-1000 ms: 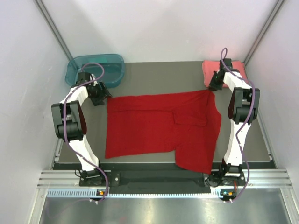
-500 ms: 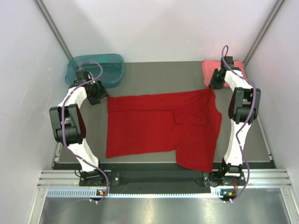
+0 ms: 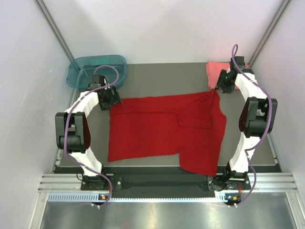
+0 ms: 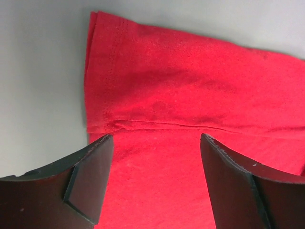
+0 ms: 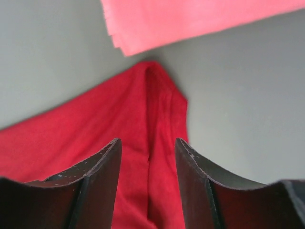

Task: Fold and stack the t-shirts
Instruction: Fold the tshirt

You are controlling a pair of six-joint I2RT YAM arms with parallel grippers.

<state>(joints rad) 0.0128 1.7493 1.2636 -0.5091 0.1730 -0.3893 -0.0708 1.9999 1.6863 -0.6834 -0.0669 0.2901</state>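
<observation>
The deep red t-shirt [image 3: 162,129] lies spread flat on the dark table, with a folded flap near its right side. The coral-pink t-shirt [image 3: 212,71] sits folded at the back right. My left gripper [image 3: 112,100] is open at the red shirt's far left corner. In the left wrist view the gripper [image 4: 155,143] hangs over the red cloth [image 4: 190,86] and its hemmed edge. My right gripper [image 3: 218,89] is open at the far right corner. In the right wrist view it [image 5: 147,145] straddles a raised fold of red cloth [image 5: 95,124], with the coral shirt [image 5: 190,19] just beyond.
A teal translucent tub [image 3: 78,71] stands at the back left, just behind the left arm. White walls close in on both sides and at the back. The red shirt's lower right part reaches the table's near edge [image 3: 143,168].
My left gripper has moved slightly right, still at the red shirt's far left corner. The right arm's elbow has swung outward; its gripper stays at the far right corner.
</observation>
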